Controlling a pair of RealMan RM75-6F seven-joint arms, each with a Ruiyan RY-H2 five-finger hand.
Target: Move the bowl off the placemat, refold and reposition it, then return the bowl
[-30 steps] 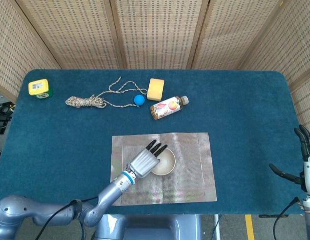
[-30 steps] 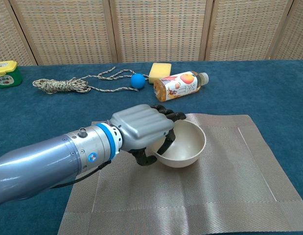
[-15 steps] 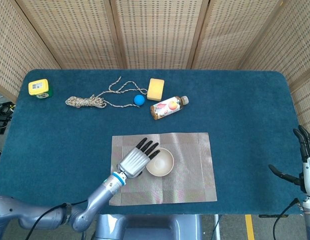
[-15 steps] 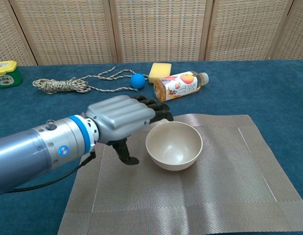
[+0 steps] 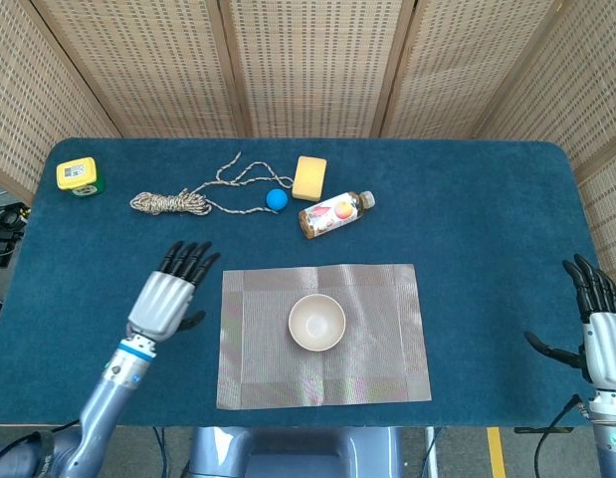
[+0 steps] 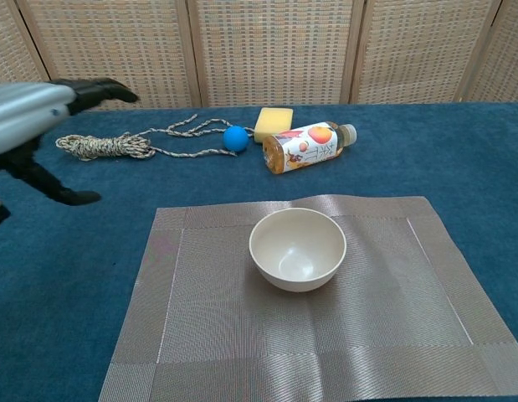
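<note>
The right hand is seen at the counter's near right edge, fingers spread, nothing held. The left hand is seen just left of the placemat, fingers apart and holding nothing. The placemat is laid flat on the blue counter, and the cream bowl is set upright near its middle, untouched by either hand. Farther back, a juice bottle is lying on its side, with a blue ball, a yellow sponge and a coiled rope near it. A green tub with a yellow lid is placed at the far left corner.
</note>
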